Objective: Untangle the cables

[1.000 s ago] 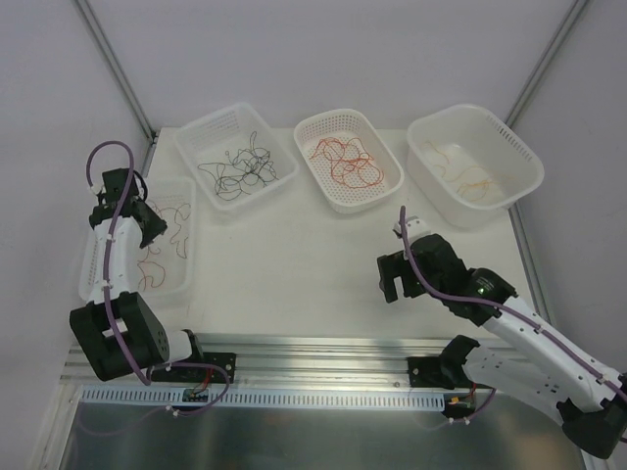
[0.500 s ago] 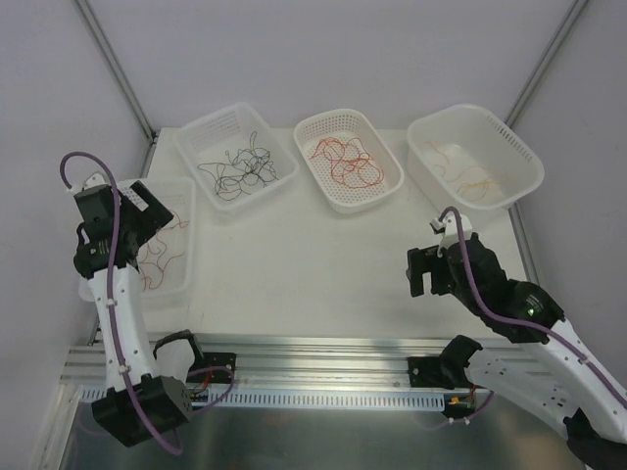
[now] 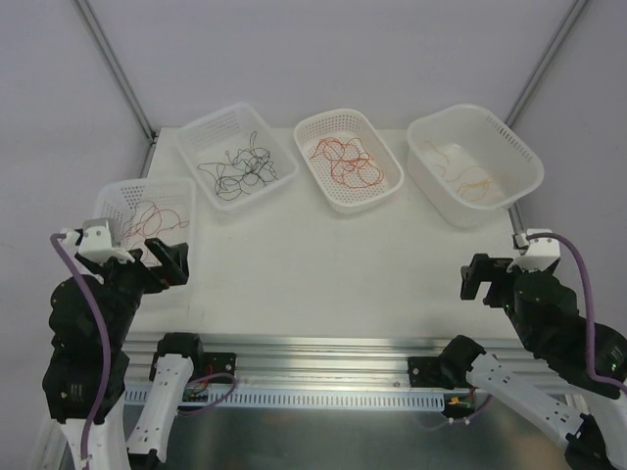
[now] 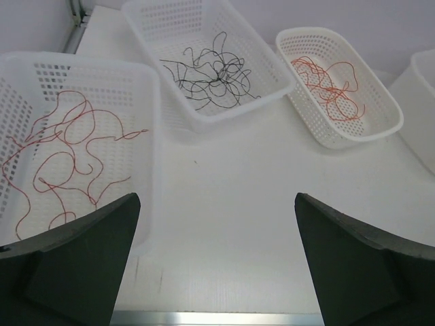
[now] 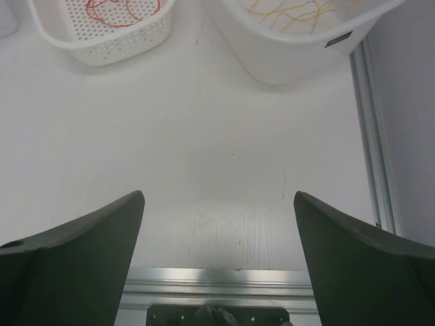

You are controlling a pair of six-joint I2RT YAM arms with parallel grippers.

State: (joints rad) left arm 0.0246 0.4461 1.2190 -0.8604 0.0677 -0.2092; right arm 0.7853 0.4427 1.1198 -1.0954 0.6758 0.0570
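The cables lie sorted by colour in four white baskets. Brownish-red cables point(image 3: 149, 217) point(image 4: 65, 122) fill the left basket, black cables point(image 3: 240, 168) point(image 4: 211, 75) the second, red cables point(image 3: 345, 162) point(image 4: 326, 85) the third and orange cables point(image 3: 468, 179) point(image 5: 299, 10) the right one. My left gripper point(image 3: 167, 262) point(image 4: 216, 198) hangs open above the bare table near the left basket's near corner, holding nothing. My right gripper point(image 3: 477, 277) point(image 5: 218, 195) is open and empty over the table's near right edge.
The left basket point(image 4: 153, 136) stands just left of my left fingers. The large right basket point(image 5: 285, 54) sits ahead of my right gripper. A metal rail point(image 3: 313, 348) runs along the near table edge, and frame posts point(image 3: 113, 64) rise at the back corners.
My left arm has pulled back from over the left basket to the near edge and its jaws have opened. My right arm has withdrawn toward the near right, still open.
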